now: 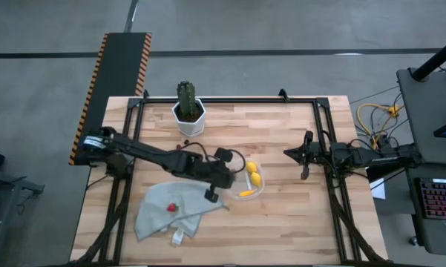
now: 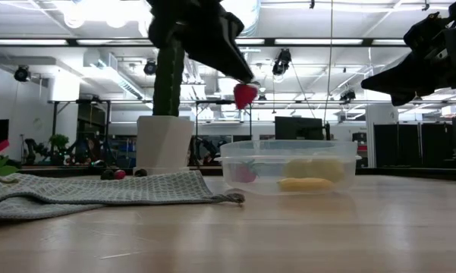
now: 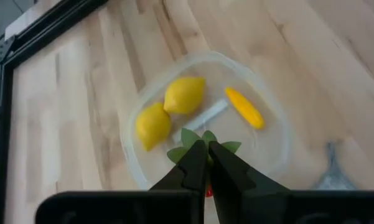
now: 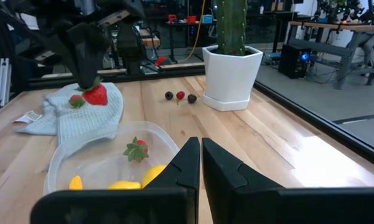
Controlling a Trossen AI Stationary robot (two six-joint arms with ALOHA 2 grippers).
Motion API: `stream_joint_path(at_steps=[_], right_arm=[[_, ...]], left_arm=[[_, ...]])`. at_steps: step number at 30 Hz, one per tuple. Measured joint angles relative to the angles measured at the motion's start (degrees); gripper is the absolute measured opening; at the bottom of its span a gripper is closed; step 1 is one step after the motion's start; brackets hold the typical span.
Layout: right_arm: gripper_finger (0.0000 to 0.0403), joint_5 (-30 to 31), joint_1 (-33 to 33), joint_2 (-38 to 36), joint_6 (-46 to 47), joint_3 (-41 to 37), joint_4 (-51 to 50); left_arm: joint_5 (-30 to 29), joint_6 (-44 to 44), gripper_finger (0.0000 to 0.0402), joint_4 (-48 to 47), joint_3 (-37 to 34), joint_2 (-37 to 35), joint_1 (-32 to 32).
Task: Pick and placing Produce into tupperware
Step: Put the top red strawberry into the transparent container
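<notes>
Low view: L gripper (image 2: 246, 82) above the tub (image 2: 288, 167), jaws clenched on a strawberry (image 2: 245, 95) hanging clear over the rim. High view hides that berry under the arm; shows instead a 2nd strawberry (image 1: 172, 208) on the grey cloth (image 1: 163, 215), left of the tub.

L wrist view looks down at a slant: two lemons (image 3: 168, 109) side by side, orange-yellow piece (image 3: 244, 107) apart from them, all in the tub; green leaves of the held berry poke out past the fingertips.

R wrist view adds a third strawberry (image 4: 137, 150) lying inside the tub, plus three small dark berries (image 4: 180, 96) on the wood just beside the cactus pot (image 4: 230, 78). Cactus stands at table's far edge, well apart from the tub.

R gripper (image 1: 306, 157) raised at right side of the table, jaws clenched, nothing in them, well apart from the tub.
</notes>
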Motion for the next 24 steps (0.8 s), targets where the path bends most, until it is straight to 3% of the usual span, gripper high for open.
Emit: stream_joint_path(at_steps=[24], right_arm=[[0.0009, 0.02, 0.02, 0.98, -0.13, -0.02, 0.01]], left_arm=[[2.60, 2.71, 0.0000, 3.08, -0.50, 10.58, 2.18]])
